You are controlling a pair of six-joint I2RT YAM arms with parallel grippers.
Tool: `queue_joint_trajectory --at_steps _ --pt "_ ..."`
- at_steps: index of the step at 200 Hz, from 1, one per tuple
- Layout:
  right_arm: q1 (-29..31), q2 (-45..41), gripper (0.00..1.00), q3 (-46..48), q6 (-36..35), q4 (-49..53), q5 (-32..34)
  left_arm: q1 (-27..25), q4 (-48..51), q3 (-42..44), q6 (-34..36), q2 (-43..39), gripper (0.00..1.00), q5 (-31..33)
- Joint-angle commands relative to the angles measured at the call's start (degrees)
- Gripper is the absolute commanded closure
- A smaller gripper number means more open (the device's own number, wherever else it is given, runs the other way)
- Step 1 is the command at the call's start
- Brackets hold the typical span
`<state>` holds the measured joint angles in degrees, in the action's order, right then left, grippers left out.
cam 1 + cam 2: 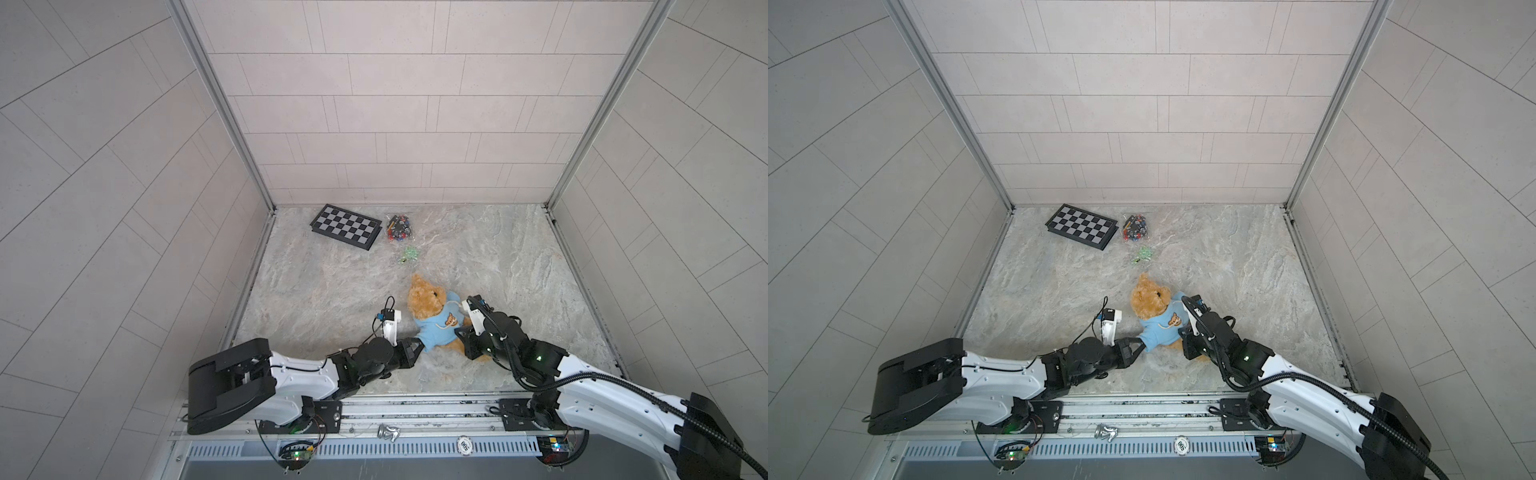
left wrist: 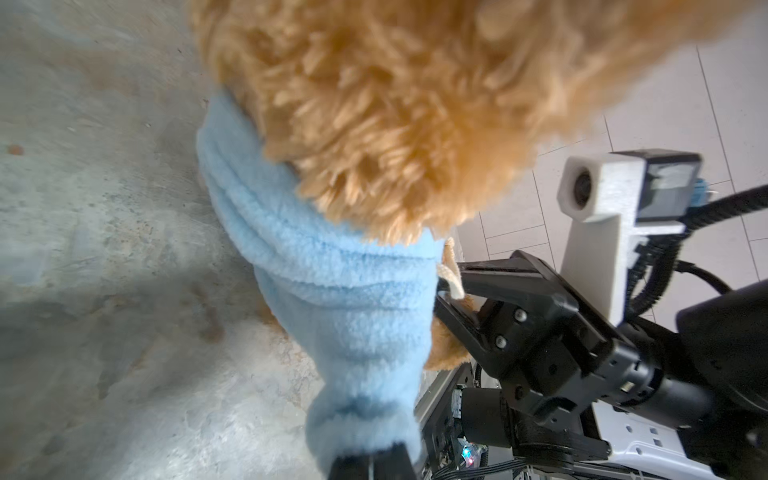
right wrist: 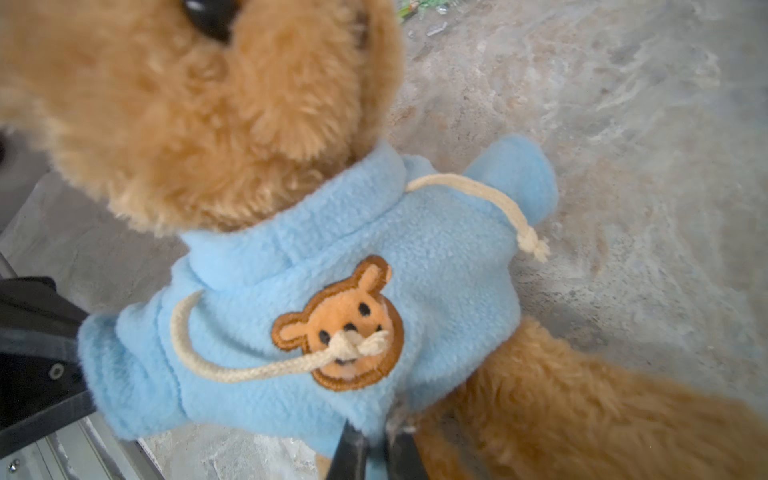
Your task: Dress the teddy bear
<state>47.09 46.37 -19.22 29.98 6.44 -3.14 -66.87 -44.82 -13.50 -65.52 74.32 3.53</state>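
Plastic bag (image 1: pixel 407 216) apparently holds small multicoloured pieces (image 1: pixel 398 231).

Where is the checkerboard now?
In both top views the checkerboard lies at the far left corner of the table, beside a bag of coloured pieces.

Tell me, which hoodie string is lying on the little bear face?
The looping string, its knot on the patch; the other string dangles by the free sleeve.

Robot lab cell; tile-print walls (image 1: pixel 395 104) w/ alu posts (image 1: pixel 222 104); marble-look tabletop (image 1: pixel 478 257); arms (image 1: pixel 299 374) on base rail (image 1: pixel 415 411)
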Motion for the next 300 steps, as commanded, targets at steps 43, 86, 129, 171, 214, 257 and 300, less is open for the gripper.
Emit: queue_joint_trajectory --at_steps 43,86,129,171,214,257,300 --pt "14.8 -2.0 0.43 -6.7 -8.0 3.6 6.4 -0.4 3.4 -1.3 0.7 -2.1 1.0 -0.4" --pt "17.7 10.0 0.38 -8.7 -9.3 -2.4 5.3 -1.0 3.8 -1.2 0.9 -5.0 1.0 -1.6" --pt "17.6 14.0 0.7 -9.3 -9.8 -5.2 10.0 -1.6 4.3 -0.5 1.3 -6.8 1.0 -2.6" --pt "15.8 10.8 1.0 -7.3 -7.5 -2.2 15.9 -1.4 5.7 2.4 1.4 -9.6 1.0 -3.2" --pt "12.3 8.6 1.0 -4.9 -4.9 -1.3 15.1 1.3 11.4 4.1 3.9 -13.7 1.0 -7.1" --pt "8.0 7.9 1.0 -2.9 -2.5 1.4 16.5 4.2 13.3 4.7 7.7 -15.1 1.0 -15.2" --pt "4.5 6.6 1.0 -3.1 -3.6 0.3 9.6 4.5 18.4 4.0 12.0 -19.9 1.0 -21.1"
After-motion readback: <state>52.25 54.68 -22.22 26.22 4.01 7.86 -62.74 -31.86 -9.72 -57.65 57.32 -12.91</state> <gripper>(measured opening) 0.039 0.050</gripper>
